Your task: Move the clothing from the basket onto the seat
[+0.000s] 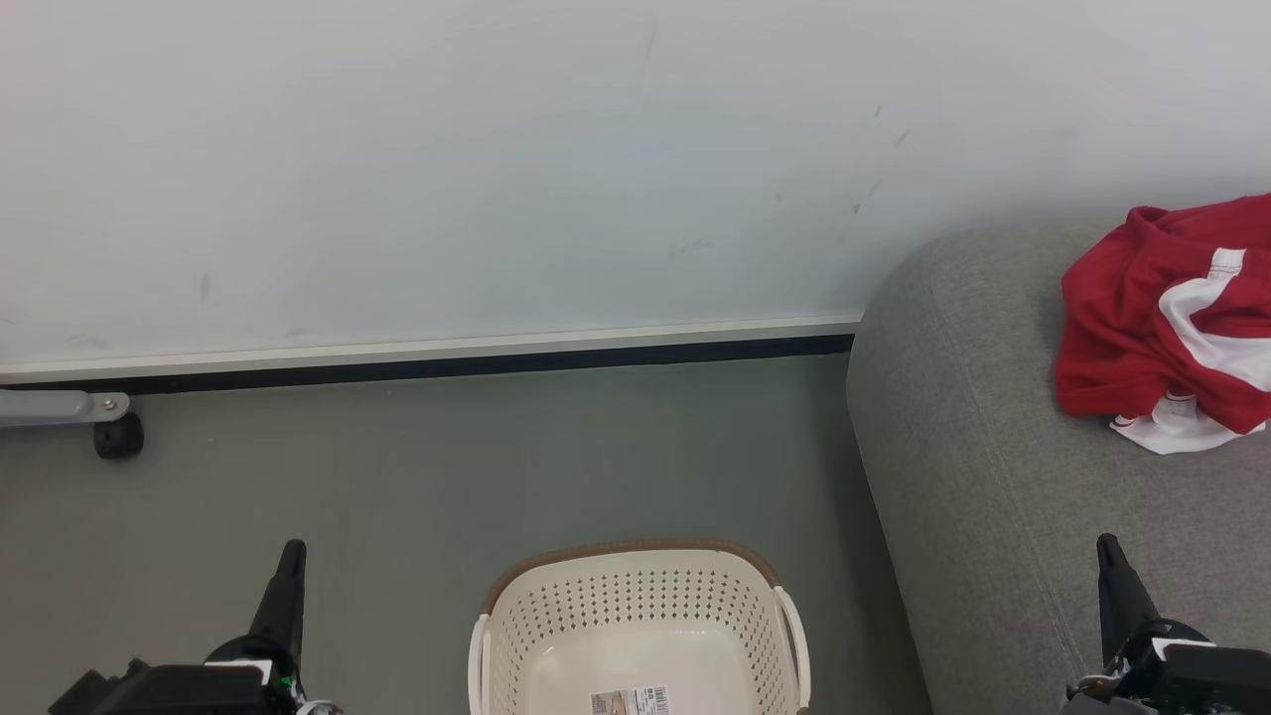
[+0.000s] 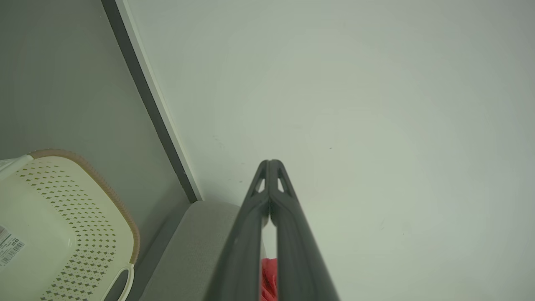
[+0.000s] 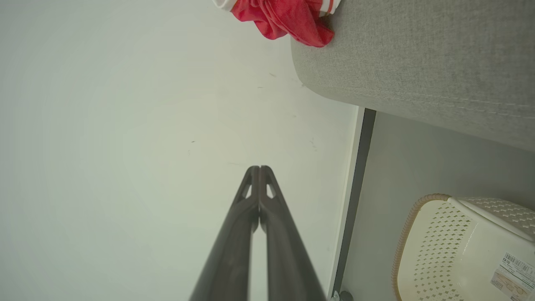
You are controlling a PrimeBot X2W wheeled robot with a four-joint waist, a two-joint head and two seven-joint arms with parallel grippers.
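Clothing (image 1: 1142, 328) lies on the seat (image 1: 983, 477); basket (image 1: 635, 596) on floor (image 1: 397, 477).

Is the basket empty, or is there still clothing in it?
Empty, as far as shown: the basket has a bare cream inside with just a label. The red clothing lies bunched on the seat.

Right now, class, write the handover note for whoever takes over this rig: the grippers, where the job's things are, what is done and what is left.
Left gripper: shut, empty, low at the left, pointing toward the wall.
Right gripper: shut, empty, low at the right over the seat.
Clothing: red-and-white heap lying on the seat, near the wall.
Basket: on the floor beside the seat; the inside that shows holds just a label.
Done: the move looks complete.
Left: nothing apparent; perhaps check the basket's near end.
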